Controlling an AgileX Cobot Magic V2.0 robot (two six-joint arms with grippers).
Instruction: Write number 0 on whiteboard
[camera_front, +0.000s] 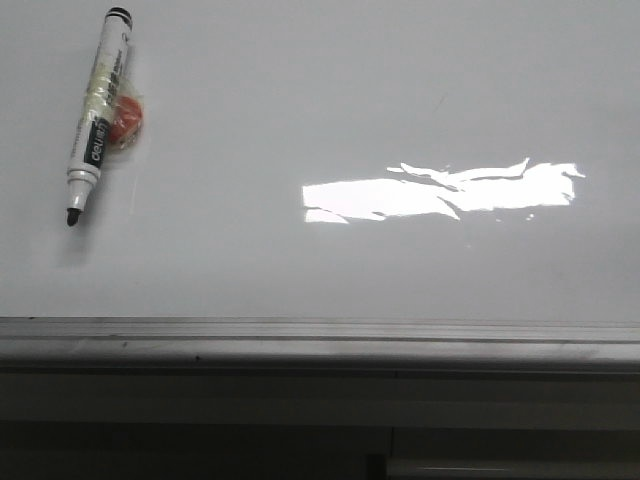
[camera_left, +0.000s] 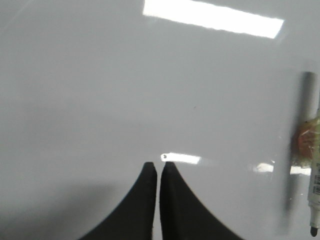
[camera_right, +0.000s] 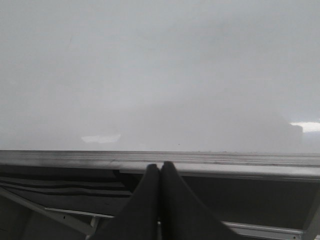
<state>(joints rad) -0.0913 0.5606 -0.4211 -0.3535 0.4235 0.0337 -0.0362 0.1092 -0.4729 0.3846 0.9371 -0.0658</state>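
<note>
Lying on one whiteboard (camera_front: 320, 120): one uncapped marker (camera_front: 97, 115).

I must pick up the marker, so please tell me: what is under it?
An orange lump in clear tape sits under the marker, which lies uncapped on the whiteboard. The marker covers part of the lump.

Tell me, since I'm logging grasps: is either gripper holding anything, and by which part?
Nothing is held. Left gripper and right gripper are shut, empty; the marker lies free on the whiteboard.
</note>
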